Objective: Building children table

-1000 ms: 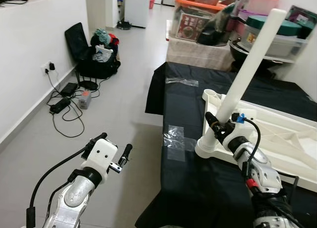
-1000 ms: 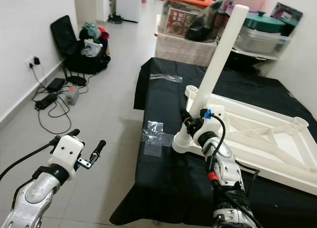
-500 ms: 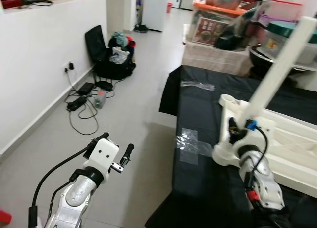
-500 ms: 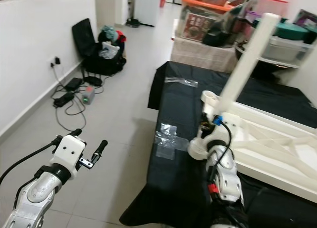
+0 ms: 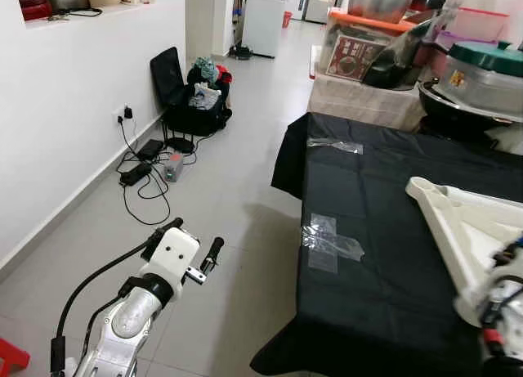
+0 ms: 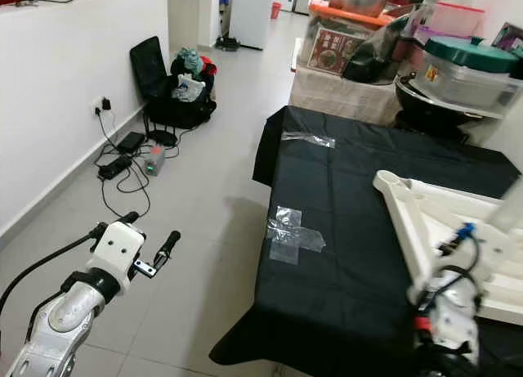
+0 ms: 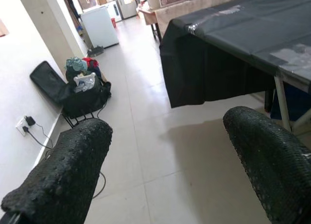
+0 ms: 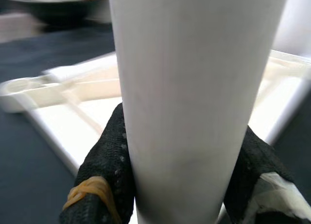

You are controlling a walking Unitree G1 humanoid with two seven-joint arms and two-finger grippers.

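Pinching a white leg (image 8: 194, 97) between its fingers (image 8: 109, 161), the right gripper (image 8: 187, 175) holds it upright across them above the tabletop (image 6: 433, 222); left gripper (image 7: 165, 170) spread.

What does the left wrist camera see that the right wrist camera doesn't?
Left wrist view: the left gripper, jaws wide apart with nothing between them, over the tiled floor, with a black bag by the wall.

Right wrist view: the right gripper, jaws shut on a thick white leg, with the white tabletop lying behind it.

Both: two black jaws up close, and the black cloth over the table.
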